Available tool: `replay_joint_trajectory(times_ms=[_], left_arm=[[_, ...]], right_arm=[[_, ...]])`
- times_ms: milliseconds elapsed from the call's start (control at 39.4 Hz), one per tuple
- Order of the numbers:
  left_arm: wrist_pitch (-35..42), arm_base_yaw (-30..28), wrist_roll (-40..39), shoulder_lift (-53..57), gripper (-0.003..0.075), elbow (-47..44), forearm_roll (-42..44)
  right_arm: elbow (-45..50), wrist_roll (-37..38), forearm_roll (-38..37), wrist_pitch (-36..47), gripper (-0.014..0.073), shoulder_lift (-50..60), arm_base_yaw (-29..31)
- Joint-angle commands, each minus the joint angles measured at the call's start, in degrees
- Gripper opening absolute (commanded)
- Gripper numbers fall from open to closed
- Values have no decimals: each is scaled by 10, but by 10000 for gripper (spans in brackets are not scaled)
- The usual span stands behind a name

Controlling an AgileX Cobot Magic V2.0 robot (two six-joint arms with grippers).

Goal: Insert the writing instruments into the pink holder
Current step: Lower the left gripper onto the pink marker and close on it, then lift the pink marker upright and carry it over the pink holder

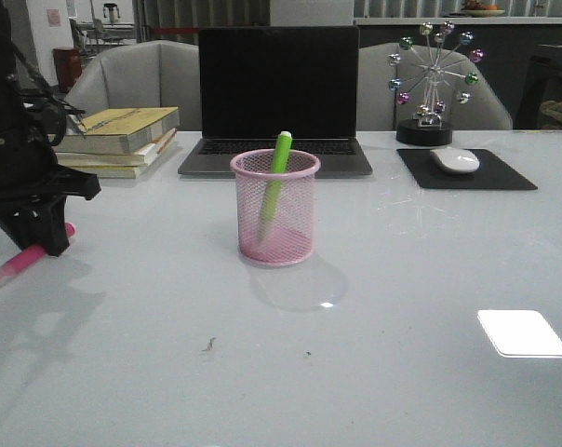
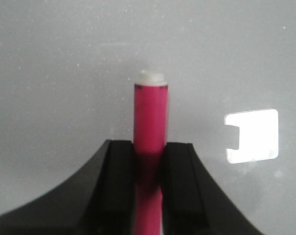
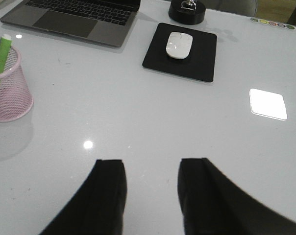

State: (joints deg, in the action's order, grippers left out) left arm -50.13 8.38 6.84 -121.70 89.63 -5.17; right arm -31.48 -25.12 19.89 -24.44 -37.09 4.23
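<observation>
My left pincer (image 2: 149,161) clamps the pink marker (image 2: 150,117) at the table; the green marker (image 1: 275,182) already stands in the pink holder (image 1: 274,209), one left.

Matte black left arm (image 1: 16,130) with looped dark cables, black left pincer (image 2: 149,191), flat-faced black right pincer (image 3: 150,196) fingers

Pink mesh holder (image 1: 274,209) — green marker (image 1: 275,177)
</observation>
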Motion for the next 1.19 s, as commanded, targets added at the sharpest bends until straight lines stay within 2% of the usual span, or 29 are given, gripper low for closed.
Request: replay_joint_trajectory(times_ms=[0,280,559,864,1169], left_arm=[[-2,4,-2,25,94,17,-10],[23,29,-1,48,94,103,-23],[110,83,-1,79,94,214,-28],[250,151,-1,105,94,225,-69],[394,227,-1,104,94,222,-72]], right_arm=[[-16,-6,2,43,388,2,3],[-16,-6,2,43,388,2,3],[-16,-6,2,43,388,2,3],[-16,-6,2,43,388,2,3],[-16,-6,2,43,388,2,3]])
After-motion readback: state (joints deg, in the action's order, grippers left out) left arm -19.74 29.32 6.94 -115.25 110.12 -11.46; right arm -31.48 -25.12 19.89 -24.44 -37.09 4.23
